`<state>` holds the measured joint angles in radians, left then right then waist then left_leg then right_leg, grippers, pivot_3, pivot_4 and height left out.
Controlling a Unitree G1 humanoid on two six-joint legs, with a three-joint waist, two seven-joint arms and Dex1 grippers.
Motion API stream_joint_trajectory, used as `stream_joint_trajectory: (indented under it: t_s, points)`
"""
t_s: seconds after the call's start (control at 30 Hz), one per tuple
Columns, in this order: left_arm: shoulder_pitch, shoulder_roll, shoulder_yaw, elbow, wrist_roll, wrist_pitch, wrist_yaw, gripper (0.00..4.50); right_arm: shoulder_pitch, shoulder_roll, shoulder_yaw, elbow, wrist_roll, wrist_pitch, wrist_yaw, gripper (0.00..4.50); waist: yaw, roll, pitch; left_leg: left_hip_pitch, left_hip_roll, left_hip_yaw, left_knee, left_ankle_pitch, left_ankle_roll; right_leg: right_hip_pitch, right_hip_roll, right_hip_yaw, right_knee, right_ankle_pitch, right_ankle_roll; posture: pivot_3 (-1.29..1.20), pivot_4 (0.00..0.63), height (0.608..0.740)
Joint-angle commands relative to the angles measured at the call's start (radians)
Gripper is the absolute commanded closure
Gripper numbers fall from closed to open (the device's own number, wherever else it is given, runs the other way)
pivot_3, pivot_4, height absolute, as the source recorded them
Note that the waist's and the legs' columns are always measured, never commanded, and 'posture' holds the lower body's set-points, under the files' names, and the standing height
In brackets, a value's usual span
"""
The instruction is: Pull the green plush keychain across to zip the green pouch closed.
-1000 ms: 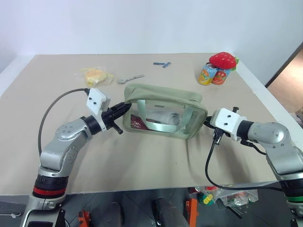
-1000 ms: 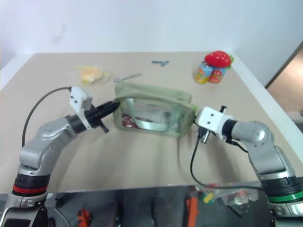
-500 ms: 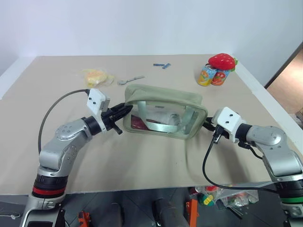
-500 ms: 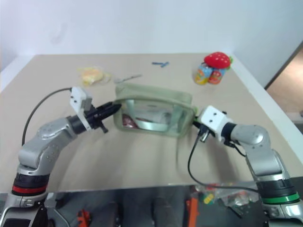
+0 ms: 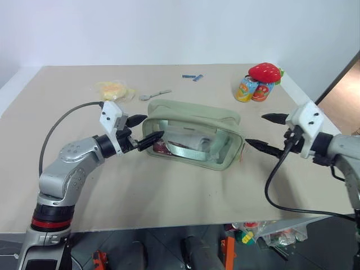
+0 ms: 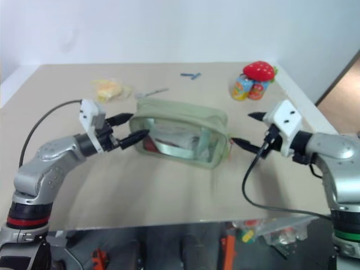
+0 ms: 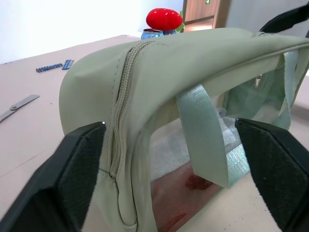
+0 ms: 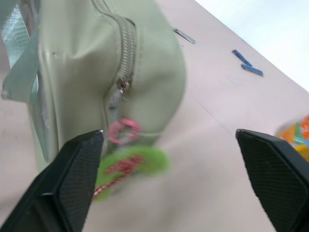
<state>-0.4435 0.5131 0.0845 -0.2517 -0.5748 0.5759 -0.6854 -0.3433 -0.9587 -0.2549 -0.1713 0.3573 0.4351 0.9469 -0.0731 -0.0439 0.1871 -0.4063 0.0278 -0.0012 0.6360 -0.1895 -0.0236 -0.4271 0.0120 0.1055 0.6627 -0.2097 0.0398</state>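
Sage-green fabric: the green pouch lies near the middle of the table, clear window with green straps facing the robot, zipper line running along its top. In the right wrist view the zip slider sits at the pouch's right end, zipper teeth meeting along the top; the green plush keychain hangs from it on a pink ring, blurred, resting at the table surface against that end of the pouch.

Left gripper: fingers spread wide, holding nothing, tips just at the pouch's left end; whether they touch the fabric cannot be told. Right gripper: fingers likewise spread wide and empty, just beside the pouch's right end, apart from it.

Far right corner of table: red strawberry plush on top of colourful cans. Far left: yellow bagged item, with a metal spoon beside it. Small blue pieces lie near the far edge.
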Motion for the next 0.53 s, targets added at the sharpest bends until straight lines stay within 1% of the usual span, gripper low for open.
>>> stream_joint_trajectory:
  t_s: [0.03,0.17,0.23,0.27,0.37,0.43,0.53]
  points:
    - [0.027,0.037,0.095,-0.060,-0.038,0.009,0.013,0.04,-0.010,-0.025,-0.086,-0.047,0.012,0.068,-0.069,0.02,-0.001,0.000,0.000,0.000,0.000,0.000,0.000,0.000,0.000,0.000,0.000,0.000,0.000,0.000,0.000,0.00,0.150,0.740]
    - [0.101,0.086,0.170,-0.108,-0.053,0.026,0.028,0.04,0.033,0.034,-0.116,-0.139,0.005,0.142,-0.195,0.02,-0.004,0.000,0.000,0.000,0.001,0.000,-0.001,0.000,0.000,-0.001,0.000,0.000,0.000,0.000,-0.001,0.00,0.150,0.740]
    - [0.155,0.117,0.184,-0.111,0.021,-0.027,0.046,0.04,0.066,0.094,-0.132,-0.201,0.030,0.194,-0.263,0.02,-0.003,0.000,0.000,0.000,0.001,0.000,-0.001,0.000,0.000,-0.001,0.000,-0.001,0.000,-0.001,-0.001,0.00,0.150,0.740]
    - [0.167,0.121,0.188,-0.092,0.063,-0.059,0.070,0.04,0.073,0.145,-0.146,-0.226,0.053,0.230,-0.313,0.02,-0.003,-0.001,-0.001,-0.001,0.001,0.000,-0.001,0.000,0.000,-0.001,0.000,-0.001,0.000,-0.001,-0.001,0.00,0.150,0.740]
    - [0.169,0.115,0.200,-0.036,0.112,-0.106,0.111,0.04,0.077,0.275,-0.169,-0.283,0.110,0.298,-0.426,0.02,-0.002,-0.002,0.000,0.000,0.001,-0.001,0.000,-0.001,-0.001,0.000,0.000,-0.001,0.000,-0.001,-0.001,0.00,0.150,0.740]
    - [0.168,0.099,0.212,-0.014,0.109,-0.130,0.118,0.04,0.102,0.327,-0.159,-0.314,0.136,0.319,-0.447,0.02,-0.002,-0.001,0.000,-0.001,0.001,-0.001,0.001,0.000,-0.001,-0.001,0.000,-0.001,0.000,-0.001,-0.001,0.00,0.150,0.740]
    - [0.183,0.099,0.219,0.010,0.084,-0.142,0.080,0.04,0.143,0.332,-0.143,-0.308,0.147,0.287,-0.409,0.02,-0.002,-0.001,0.000,-0.002,0.001,0.000,0.000,0.000,-0.001,-0.001,-0.001,-0.001,-0.001,-0.001,-0.001,0.00,0.150,0.740]
